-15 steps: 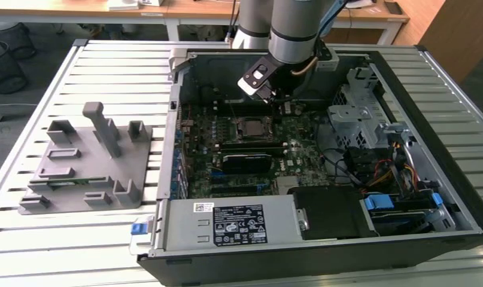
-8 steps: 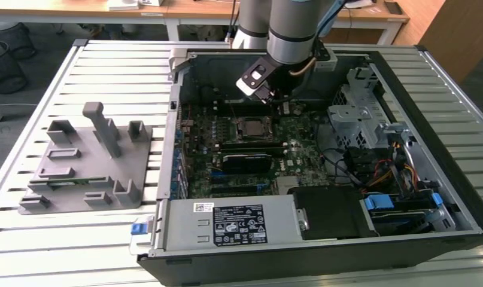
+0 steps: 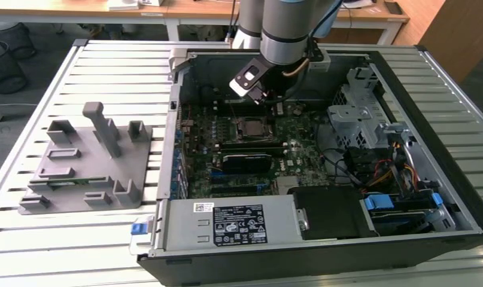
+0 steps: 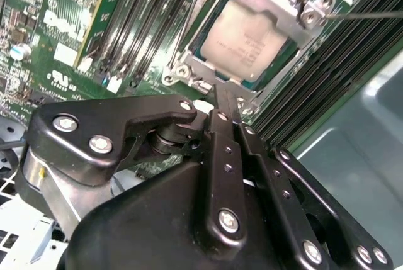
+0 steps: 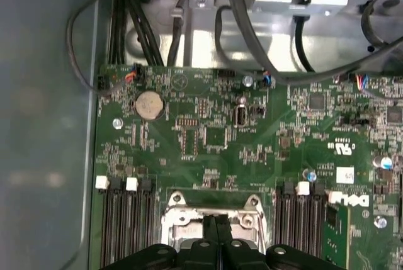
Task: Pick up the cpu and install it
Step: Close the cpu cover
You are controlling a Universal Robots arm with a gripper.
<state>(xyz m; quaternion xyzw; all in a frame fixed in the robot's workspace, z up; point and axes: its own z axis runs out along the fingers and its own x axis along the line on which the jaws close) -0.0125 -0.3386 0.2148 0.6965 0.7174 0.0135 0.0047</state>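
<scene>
The cpu is seen lying flat in the socket on the motherboard, inside the open case on the worktop. The claw is placed close to the socket's edge, with its fingers pressed together, and nothing is gripped.

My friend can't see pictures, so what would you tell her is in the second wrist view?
A silvery square chip sits in a metal frame on a green circuit board. The black gripper is close by, shut and holding nothing.
</scene>
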